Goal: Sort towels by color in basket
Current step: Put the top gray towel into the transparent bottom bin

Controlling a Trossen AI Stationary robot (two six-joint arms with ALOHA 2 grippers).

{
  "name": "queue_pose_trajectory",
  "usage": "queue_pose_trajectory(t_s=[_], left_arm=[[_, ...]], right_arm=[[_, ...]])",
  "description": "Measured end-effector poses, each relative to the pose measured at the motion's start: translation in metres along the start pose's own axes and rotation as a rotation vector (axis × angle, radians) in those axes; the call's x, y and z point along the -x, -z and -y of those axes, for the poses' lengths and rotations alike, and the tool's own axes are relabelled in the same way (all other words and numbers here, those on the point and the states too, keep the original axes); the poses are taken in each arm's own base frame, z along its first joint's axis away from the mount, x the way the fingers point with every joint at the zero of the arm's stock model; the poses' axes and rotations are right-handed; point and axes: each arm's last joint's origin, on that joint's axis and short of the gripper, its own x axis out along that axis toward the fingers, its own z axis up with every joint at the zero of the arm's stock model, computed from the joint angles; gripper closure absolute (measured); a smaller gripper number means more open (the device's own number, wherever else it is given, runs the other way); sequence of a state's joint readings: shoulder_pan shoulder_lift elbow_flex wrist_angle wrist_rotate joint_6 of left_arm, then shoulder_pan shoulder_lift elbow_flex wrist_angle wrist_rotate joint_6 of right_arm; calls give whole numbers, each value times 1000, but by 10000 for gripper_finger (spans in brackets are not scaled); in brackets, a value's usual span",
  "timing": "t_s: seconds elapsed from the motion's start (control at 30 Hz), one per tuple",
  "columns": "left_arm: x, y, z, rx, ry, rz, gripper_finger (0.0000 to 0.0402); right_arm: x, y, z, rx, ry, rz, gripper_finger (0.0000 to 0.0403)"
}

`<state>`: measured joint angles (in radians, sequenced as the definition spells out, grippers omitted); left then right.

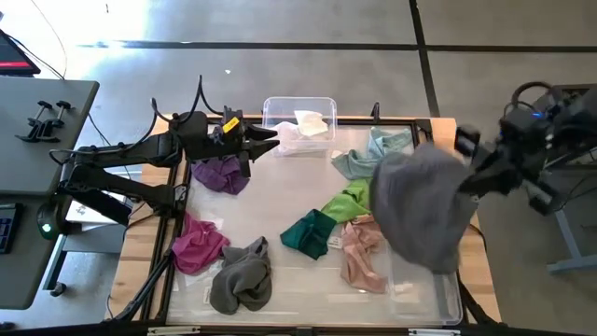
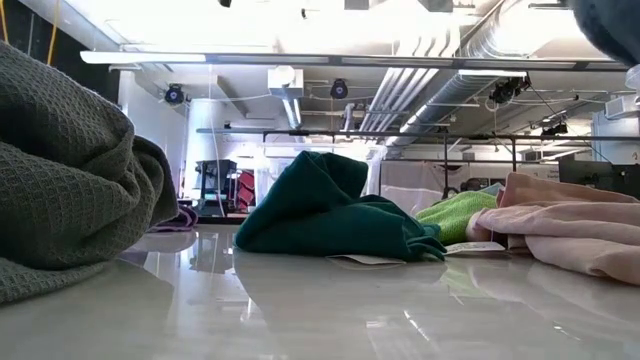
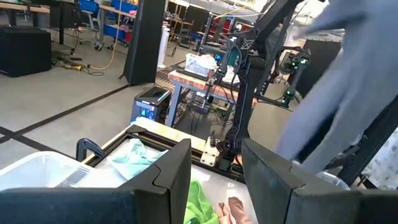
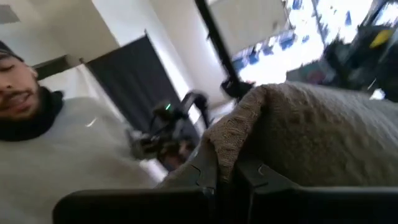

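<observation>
My right gripper (image 1: pixel 469 177) is at the table's right side, raised, shut on a large grey towel (image 1: pixel 422 210) that also shows in the left wrist view (image 3: pixel 348 81). My left gripper (image 1: pixel 264 140) (image 3: pixel 217 186) hovers open at the far left, just past a purple towel (image 1: pixel 222 174). Loose on the table lie a pale teal towel (image 1: pixel 371 154), a lime green one (image 1: pixel 347 200), a dark teal one (image 1: pixel 308 233) (image 2: pixel 320 210), a pink one (image 1: pixel 359 250), a magenta one (image 1: pixel 198 245) and a second grey one (image 1: pixel 242 276). A white towel (image 1: pixel 304 127) sits in a clear bin. My right gripper pinches the grey towel between its two fingers at a bunched fold along its upper edge (image 4: pixel 227 149). The towel is lifted clear of the table and hangs below and beside the fingers, spread out over the right-hand towels. How many layers are pinched, I cannot tell.
A clear bin (image 1: pixel 272 105) stands at the table's far edge, and another clear bin (image 1: pixel 438 297) at the near right corner. A black frame (image 1: pixel 173 215) borders the table. A person in a grey top (image 4: pixel 56 149) shows beyond the right gripper.
</observation>
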<state>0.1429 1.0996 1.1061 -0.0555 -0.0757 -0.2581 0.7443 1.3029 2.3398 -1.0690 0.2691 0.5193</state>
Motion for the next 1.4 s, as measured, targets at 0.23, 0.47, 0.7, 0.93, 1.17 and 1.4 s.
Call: queue_pose_trajectory(t_s=[0.23,0.47,0.7,0.93,1.17,1.4], left_arm=[[0,0,0,0,0,0,271],[0,0,-1,-26,-23,6,271],[0,0,-1,-34,-25,6,271],[0,0,-1,-34,-26,5,271],[0,0,-1,-40,-26,2,271],[0,0,-1,-69,-25,6,271]], right_arm=[[-22,22,-22,-175,4,-94,399],[-30,40,-53,-154,34,-40,399],[-22,78,-49,-253,309,-118,400],[-31,109,-53,-523,391,-278,400],[-41,147,-56,-840,549,-599,400],[-49,194,-45,-868,768,-782,397]])
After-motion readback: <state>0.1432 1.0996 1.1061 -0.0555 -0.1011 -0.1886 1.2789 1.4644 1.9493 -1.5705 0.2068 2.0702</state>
